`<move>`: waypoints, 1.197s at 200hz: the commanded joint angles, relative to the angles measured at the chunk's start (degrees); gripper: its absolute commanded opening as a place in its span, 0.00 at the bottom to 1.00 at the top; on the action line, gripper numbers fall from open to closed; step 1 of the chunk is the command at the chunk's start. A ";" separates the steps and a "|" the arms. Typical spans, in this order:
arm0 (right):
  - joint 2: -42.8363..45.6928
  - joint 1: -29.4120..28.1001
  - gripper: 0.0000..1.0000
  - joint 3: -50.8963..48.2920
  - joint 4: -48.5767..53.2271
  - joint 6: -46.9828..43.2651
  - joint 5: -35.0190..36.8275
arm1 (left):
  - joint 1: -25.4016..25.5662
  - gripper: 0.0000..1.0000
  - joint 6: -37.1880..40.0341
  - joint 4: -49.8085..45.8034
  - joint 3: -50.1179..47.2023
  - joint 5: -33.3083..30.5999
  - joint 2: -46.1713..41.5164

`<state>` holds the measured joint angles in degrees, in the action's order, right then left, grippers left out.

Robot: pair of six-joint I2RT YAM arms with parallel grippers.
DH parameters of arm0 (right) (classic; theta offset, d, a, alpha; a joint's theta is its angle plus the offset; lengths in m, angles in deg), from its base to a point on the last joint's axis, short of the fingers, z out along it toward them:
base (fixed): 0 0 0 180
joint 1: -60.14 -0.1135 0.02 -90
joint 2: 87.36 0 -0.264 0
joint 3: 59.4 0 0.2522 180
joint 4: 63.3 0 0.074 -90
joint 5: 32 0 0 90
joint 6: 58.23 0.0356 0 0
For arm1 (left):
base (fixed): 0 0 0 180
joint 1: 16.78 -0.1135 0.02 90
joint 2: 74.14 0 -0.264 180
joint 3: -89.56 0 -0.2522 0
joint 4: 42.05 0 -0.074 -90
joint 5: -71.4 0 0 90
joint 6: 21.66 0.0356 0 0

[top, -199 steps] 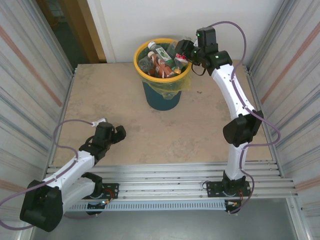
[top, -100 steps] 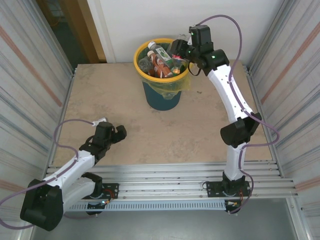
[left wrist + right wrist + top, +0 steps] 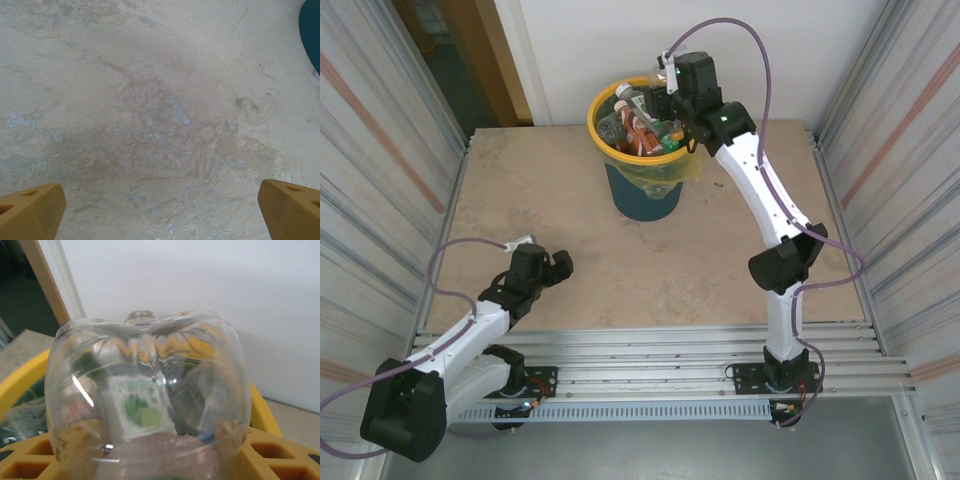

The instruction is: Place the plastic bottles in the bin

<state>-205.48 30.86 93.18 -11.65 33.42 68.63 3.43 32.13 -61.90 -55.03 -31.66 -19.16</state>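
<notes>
White wall [image 3: 200, 275] behind | clear bottle [image 3: 150, 390] clamped between right fingers [image 3: 280, 460], above bin [image 3: 597, 110] | left fingers [image 3: 30, 210] spread

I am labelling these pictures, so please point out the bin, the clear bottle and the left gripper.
bin [image 3: 642, 203], top view, on its teal wall.
clear bottle [image 3: 150, 390], right wrist view, on its see-through wall.
left gripper [image 3: 160, 210], left wrist view, midway between its fingertips.

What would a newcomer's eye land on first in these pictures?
The yellow-rimmed bin at the table's far edge, heaped with plastic bottles. Over it, the right end effector grips a clear bottle, its base looming in the right wrist view. The left end effector is open at near left.
</notes>
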 commanded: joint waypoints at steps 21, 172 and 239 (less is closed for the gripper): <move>-2.57 -0.17 0.56 1.98 -1.15 -11.61 4.17 | -0.39 0.99 -0.05 0.25 0.58 0.32 -0.37; 1.02 -1.57 0.73 0.09 -1.06 -9.23 -0.59 | -0.43 0.99 -0.43 0.82 0.67 1.14 1.14; 3.23 -0.17 0.54 -3.83 -2.64 -3.97 0.53 | -0.43 0.99 -0.18 0.19 0.85 1.04 0.70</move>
<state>-205.39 29.97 91.24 -12.67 26.16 68.70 3.43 32.11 -61.90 -55.03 -30.61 -18.41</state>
